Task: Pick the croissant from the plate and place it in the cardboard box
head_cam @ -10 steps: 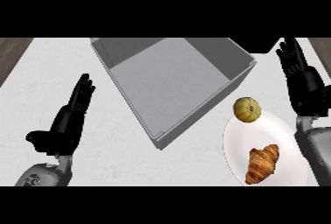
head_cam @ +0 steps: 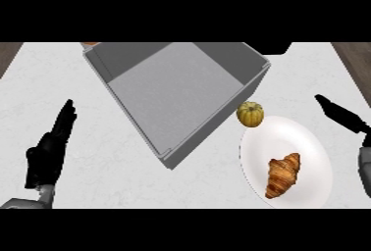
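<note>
Croissant (head_cam: 282,175) lying untouched on the white plate (head_cam: 279,135) at four o'clock from the grey box (head_cam: 181,93); left hand (head_cam: 51,149) and right hand (head_cam: 344,116) both open, holding nothing, pick and placement both remaining.

My left hand (head_cam: 49,149) rests at the near left of the counter (head_cam: 101,166), fingers straight and pointing away from me. My right hand (head_cam: 346,117) shows at the right edge, fingers straight too. Between them, toward the far side, sits the cardboard box (head_cam: 174,93), turned at an angle with one corner pointing near. The plate (head_cam: 286,137) lies to the near right of the box, just beside it. The croissant (head_cam: 282,175) lies on the near part of the plate. A small round fruit (head_cam: 250,113) sits at the plate's far edge, close against the box's right wall.
</note>
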Controlling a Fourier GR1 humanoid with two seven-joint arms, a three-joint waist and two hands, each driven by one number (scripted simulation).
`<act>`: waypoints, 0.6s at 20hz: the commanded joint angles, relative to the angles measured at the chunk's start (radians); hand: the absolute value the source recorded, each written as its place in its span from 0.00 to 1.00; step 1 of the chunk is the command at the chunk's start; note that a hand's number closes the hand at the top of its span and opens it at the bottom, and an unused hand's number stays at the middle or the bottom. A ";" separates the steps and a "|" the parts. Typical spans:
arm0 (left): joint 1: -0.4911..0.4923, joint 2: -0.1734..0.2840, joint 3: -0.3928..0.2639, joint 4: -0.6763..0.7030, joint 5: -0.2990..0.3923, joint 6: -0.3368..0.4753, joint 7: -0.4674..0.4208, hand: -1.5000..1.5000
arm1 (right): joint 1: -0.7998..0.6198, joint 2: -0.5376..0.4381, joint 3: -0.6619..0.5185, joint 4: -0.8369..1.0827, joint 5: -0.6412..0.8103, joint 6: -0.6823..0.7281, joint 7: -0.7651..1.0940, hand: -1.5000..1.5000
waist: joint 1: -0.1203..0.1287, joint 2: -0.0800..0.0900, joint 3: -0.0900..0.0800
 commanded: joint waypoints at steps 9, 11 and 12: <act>0.024 -0.025 -0.042 0.000 -0.053 0.016 0.051 0.50 | 0.351 0.096 0.120 -0.205 0.438 -0.268 0.341 0.00 | 0.011 -0.010 0.001; 0.043 0.027 -0.007 -0.020 -0.015 -0.033 0.053 0.50 | 0.403 0.058 0.135 -0.186 0.492 -0.190 0.417 0.00 | 0.019 -0.009 -0.003; 0.038 -0.002 -0.015 0.007 -0.032 -0.003 0.042 0.50 | 0.408 0.019 0.147 -0.224 0.506 -0.121 0.460 0.00 | 0.011 -0.008 -0.004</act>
